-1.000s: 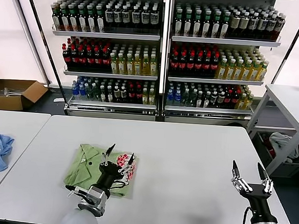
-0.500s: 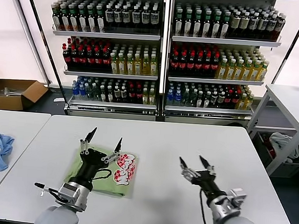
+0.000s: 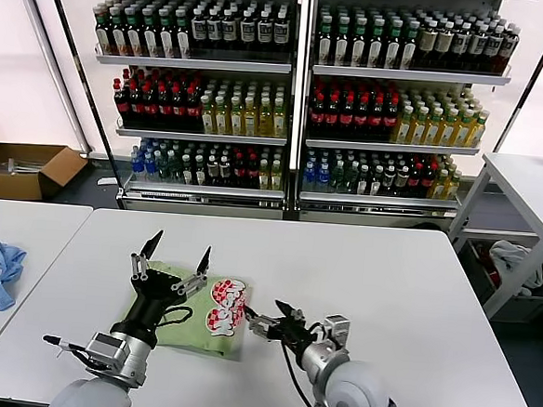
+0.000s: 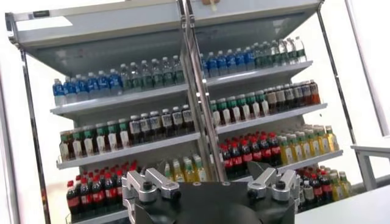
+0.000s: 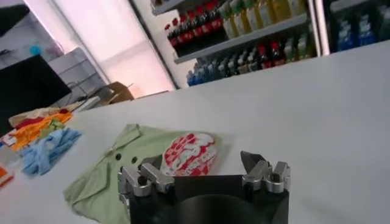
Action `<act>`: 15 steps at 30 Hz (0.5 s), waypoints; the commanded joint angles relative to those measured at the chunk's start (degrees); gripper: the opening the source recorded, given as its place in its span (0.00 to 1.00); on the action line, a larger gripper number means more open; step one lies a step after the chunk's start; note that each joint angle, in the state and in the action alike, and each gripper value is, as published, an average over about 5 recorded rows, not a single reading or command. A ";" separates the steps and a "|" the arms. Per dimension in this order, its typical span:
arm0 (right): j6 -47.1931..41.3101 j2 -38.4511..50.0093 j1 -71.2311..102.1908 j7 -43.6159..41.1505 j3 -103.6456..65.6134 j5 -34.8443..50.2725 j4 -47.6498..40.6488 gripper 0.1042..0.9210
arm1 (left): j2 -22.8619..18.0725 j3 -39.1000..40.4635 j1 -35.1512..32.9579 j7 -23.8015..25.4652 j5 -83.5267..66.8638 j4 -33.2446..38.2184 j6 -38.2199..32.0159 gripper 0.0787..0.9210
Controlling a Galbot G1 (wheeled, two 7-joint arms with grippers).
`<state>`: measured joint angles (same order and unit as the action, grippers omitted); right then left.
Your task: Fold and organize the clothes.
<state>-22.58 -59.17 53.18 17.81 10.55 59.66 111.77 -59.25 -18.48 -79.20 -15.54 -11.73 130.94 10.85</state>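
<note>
While the folded green shirt [image 3: 190, 308] lies flat on the white table [image 3: 369, 276], left of centre, the right gripper [image 3: 265, 319] is held low just beside its right edge, jaws apart and aimed leftward at it. The left gripper [image 3: 171, 255] is raised above the shirt's far left part, jaws apart and pointing forward, so the right is judged nearer for the next grasp.

No legible text anywhere, red-and-white printed graphic [image 3: 226, 306] on light green soft-fabric polo shirt [image 3: 172, 320] unreadable, far shelf bottle labels [image 3: 352, 113] too small
</note>
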 commanded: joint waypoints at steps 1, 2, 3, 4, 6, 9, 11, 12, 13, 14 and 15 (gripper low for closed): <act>-3.68 -6.49 -7.49 2.06 8.06 4.70 -7.59 0.88 | -0.65 -1.36 -0.70 0.53 -0.68 0.76 0.79 0.88; -3.67 -6.85 -7.49 2.03 7.92 4.59 -8.07 0.88 | -0.67 -1.35 -0.69 0.53 -0.68 0.66 0.83 0.88; -3.64 -7.16 -7.48 1.99 7.83 4.43 -8.54 0.88 | -0.69 -1.36 -0.69 0.51 -0.68 0.50 0.83 0.88; -3.58 -7.48 -7.47 1.96 7.76 4.18 -9.05 0.88 | -0.71 -1.38 -0.71 0.48 -0.67 0.31 0.79 0.88; -3.48 -8.06 -7.40 1.87 7.63 3.72 -10.16 0.88 | -0.76 -1.40 -0.83 0.42 -0.72 -0.07 0.76 0.88; -3.36 -8.91 -7.22 1.74 7.49 3.21 -11.70 0.88 | -0.85 -1.34 -1.09 0.37 -0.92 -0.35 0.81 0.88; -3.34 -9.47 -7.17 1.64 7.47 2.96 -12.48 0.88 | -0.93 -1.28 -1.18 0.36 -1.00 -0.35 0.85 0.88; -3.34 -9.75 -7.17 1.59 7.44 2.81 -12.82 0.88 | -0.96 -1.25 -1.21 0.37 -1.01 -0.33 0.87 0.88; -3.35 -10.02 -7.17 1.57 7.37 2.69 -13.09 0.88 | -0.98 -1.23 -1.23 0.37 -1.01 -0.31 0.91 0.88; -3.36 -10.26 -7.18 1.55 7.26 2.57 -13.35 0.88 | -0.99 -1.23 -1.26 0.37 -1.01 -0.31 0.94 0.88; -3.36 -10.46 -7.22 1.55 7.15 2.45 -13.63 0.88 | -0.99 -1.24 -1.30 0.37 -1.00 -0.32 0.96 0.88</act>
<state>-25.09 -66.46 47.81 19.02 15.95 61.84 102.66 -60.11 -19.30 -80.21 -15.29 -12.50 130.64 11.57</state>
